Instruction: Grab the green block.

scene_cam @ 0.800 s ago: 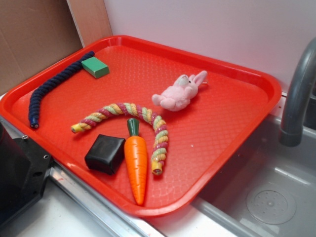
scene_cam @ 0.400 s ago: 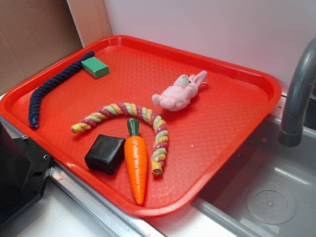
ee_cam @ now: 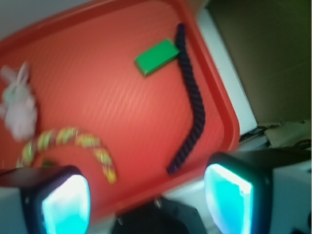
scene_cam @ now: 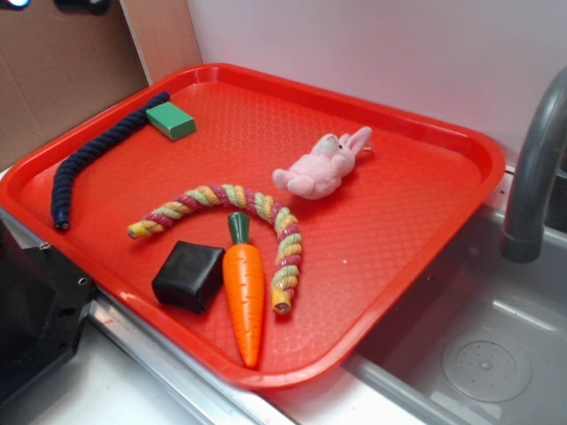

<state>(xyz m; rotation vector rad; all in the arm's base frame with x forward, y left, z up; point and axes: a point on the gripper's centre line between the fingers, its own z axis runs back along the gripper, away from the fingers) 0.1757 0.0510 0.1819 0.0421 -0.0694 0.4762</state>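
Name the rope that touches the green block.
The dark navy rope along the tray's left rim; the multicoloured rope lies mid-tray, apart from the green block.

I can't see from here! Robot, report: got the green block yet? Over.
Gripper open, empty, high above the tray. Green block not grabbed, lying at the tray's far corner. Dark blue rope right beside it; nothing on top.

Navy rope (scene_cam: 93, 159) apparently touching green block (scene_cam: 171, 120).

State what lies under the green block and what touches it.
The green block lies flat on the red tray, its end against the dark blue rope. Nothing sits on it. The tray surface directly beneath is covered by the block.
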